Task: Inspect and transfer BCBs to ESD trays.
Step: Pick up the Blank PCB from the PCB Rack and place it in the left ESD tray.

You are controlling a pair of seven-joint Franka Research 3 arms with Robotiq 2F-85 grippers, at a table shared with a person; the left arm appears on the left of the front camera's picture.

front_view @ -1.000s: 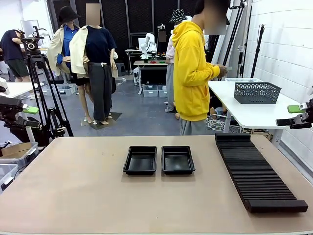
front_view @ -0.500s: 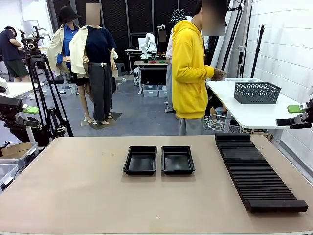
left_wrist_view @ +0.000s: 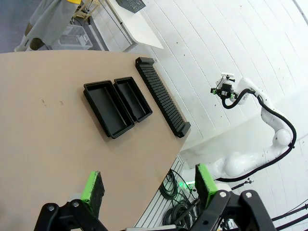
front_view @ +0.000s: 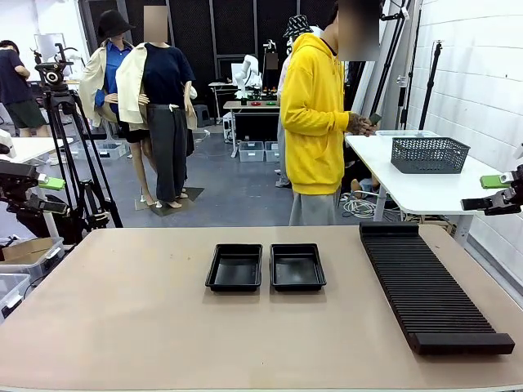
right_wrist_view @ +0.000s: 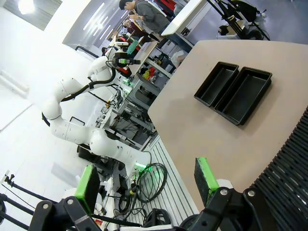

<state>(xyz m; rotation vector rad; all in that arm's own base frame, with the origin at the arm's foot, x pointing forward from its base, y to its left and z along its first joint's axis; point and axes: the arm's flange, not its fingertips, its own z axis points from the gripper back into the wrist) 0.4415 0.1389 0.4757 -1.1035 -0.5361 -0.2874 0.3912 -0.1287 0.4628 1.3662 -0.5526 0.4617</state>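
Two empty black ESD trays (front_view: 234, 268) (front_view: 297, 267) lie side by side at the middle of the tan table; they also show in the left wrist view (left_wrist_view: 108, 109) (left_wrist_view: 133, 98) and the right wrist view (right_wrist_view: 216, 83) (right_wrist_view: 244, 95). The BCBs are out of view. My left gripper (front_view: 51, 196) hangs open off the table's left side, raised well above it, nothing between its green pads (left_wrist_view: 148, 183). Off the right side, my right gripper (front_view: 486, 193) is likewise raised and open, holding nothing (right_wrist_view: 146, 179).
A long black ribbed rack (front_view: 429, 286) runs along the table's right part. Beyond the far edge a person in a yellow hoodie (front_view: 315, 122) faces a white side table bearing a grey mesh basket (front_view: 430, 153). A camera tripod (front_view: 61, 122) stands at the left.
The person has shifted a little to the left and turned more toward the white table with hands raised. Both arms and the trays have stayed still.
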